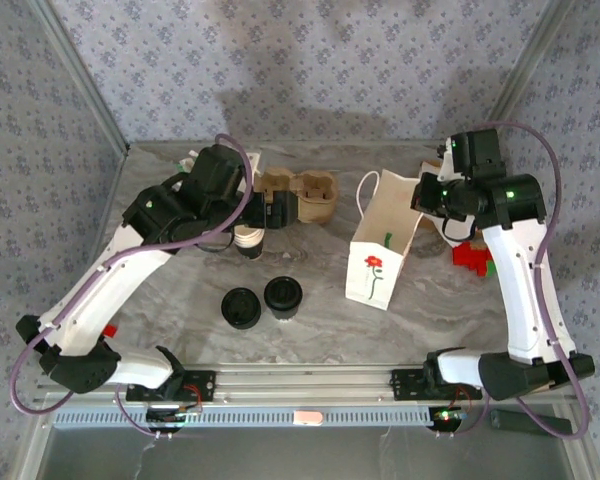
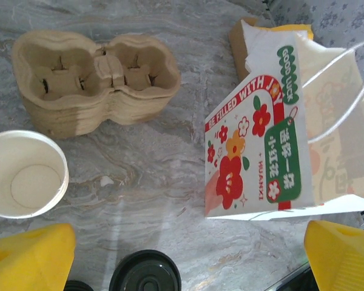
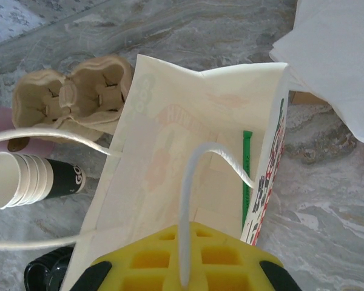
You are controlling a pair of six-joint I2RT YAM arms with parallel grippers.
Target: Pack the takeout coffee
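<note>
Cup [image 1: 282, 296]: white paper, round black lid.

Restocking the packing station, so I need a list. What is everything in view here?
takeout coffee: one, white with black lid, centre, nearest arms
black lids: one low pile, black, left of coffee
paper cups: one stack, white, near carriers
cup carriers: one stack, brown, far side
paper bag: one, white with red flowers, right of centre
white paper: sheets, uncounted, right of bag
left gripper: one, yellow fingers, open near cups
right gripper: one, yellow, shut on bag handle
</note>
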